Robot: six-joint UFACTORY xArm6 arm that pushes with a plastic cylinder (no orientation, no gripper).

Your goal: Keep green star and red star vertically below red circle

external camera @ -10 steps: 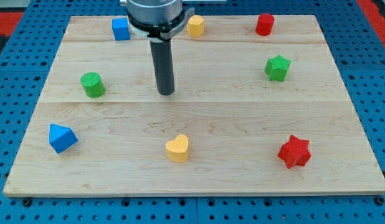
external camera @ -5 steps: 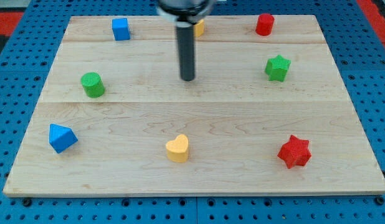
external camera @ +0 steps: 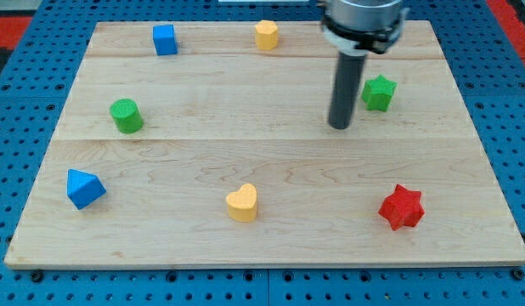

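The green star [external camera: 380, 92] lies on the wooden board at the view's right, upper half. The red star [external camera: 402, 207] lies near the view's bottom right. The red circle block is hidden behind my arm at the view's top right. My tip [external camera: 340, 126] rests on the board just left of and slightly below the green star, apart from it, and well above the red star.
A blue cube [external camera: 165, 39] and a yellow block [external camera: 266, 35] lie along the view's top. A green cylinder [external camera: 126, 116] sits at the left, a blue triangle [external camera: 83, 189] at the bottom left, a yellow heart [external camera: 242, 203] at the bottom centre.
My tip has moved to the view's right across the board, from the centre-left to beside the green star. My arm now covers the red circle. No block has moved.
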